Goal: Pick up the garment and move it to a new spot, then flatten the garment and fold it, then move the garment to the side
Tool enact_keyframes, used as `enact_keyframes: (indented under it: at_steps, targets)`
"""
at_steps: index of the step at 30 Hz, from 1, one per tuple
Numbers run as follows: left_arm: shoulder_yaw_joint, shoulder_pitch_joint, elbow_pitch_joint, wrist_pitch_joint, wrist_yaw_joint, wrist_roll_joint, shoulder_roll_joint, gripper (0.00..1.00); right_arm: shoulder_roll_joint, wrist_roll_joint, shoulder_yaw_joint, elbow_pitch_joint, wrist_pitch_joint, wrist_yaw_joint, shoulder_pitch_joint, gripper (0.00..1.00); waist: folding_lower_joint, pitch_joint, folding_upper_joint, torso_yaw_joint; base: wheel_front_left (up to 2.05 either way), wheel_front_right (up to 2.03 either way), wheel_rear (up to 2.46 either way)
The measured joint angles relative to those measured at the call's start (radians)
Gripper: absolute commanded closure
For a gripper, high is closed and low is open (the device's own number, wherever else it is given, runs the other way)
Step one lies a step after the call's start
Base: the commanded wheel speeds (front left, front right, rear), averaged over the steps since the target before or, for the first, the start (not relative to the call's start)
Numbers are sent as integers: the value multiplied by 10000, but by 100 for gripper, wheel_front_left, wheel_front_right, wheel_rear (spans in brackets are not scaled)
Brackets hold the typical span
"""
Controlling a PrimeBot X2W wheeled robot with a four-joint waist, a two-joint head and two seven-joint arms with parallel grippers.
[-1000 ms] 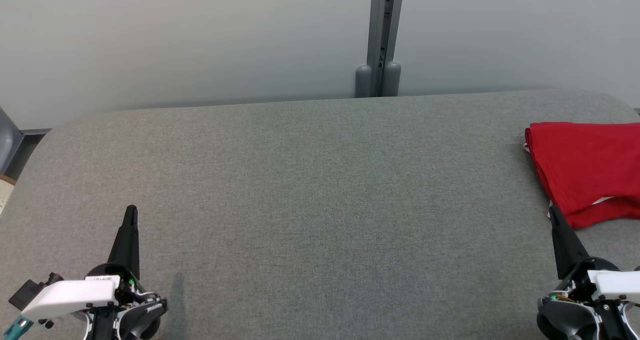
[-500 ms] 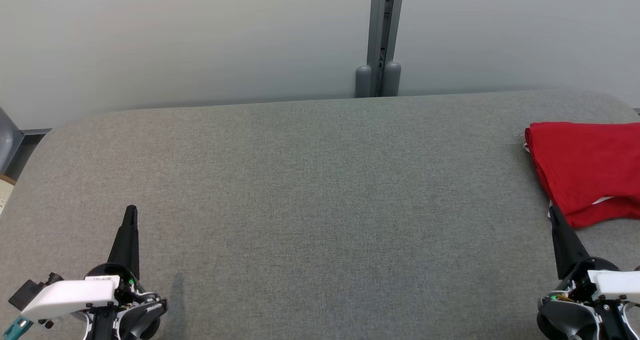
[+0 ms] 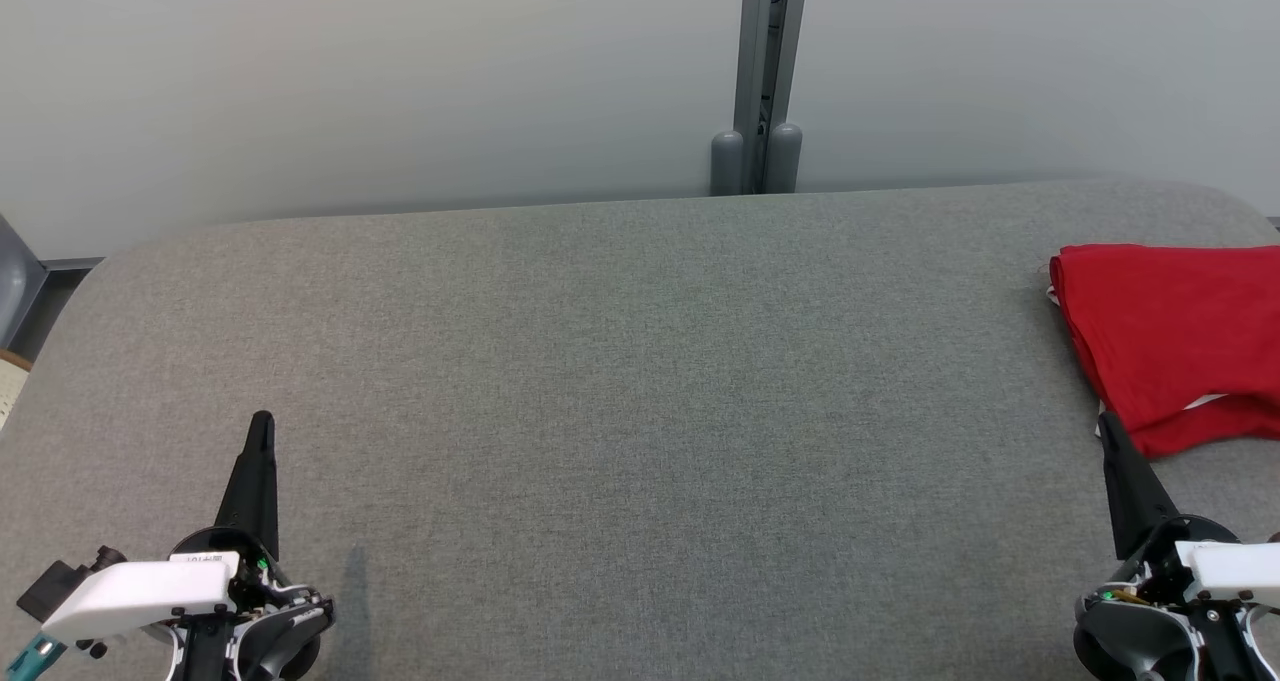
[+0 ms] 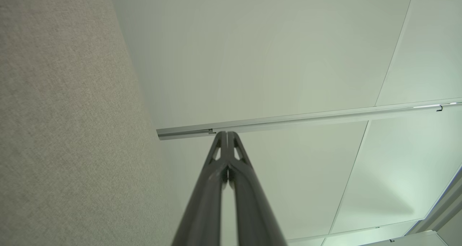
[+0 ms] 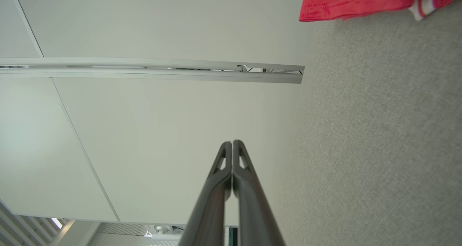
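Nothing moved since a second ago, folded red garment (image 3: 1170, 341) flat at far right of desk (image 3: 640, 381), long axis cut by frame, my left gripper (image 3: 262, 421) and right gripper (image 3: 1104, 423) low, pointing forward, fingers pressed together.

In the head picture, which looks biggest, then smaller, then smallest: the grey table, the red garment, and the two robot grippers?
1. The grey table, by far the largest.
2. The red garment, though the picture's right edge cuts it off.
3. The left gripper and right gripper: they look alike, so I won't rank them.
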Motion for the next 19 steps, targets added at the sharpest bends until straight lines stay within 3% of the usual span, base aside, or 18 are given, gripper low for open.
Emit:
enact_keyframes:
  at_steps: [19]
  targets:
    - [12, 0, 0, 15, 0, 13, -8, 100, 0, -2, -8, 0, 2, 0, 0, 100, 0, 0, 0, 0, 0, 0, 0]
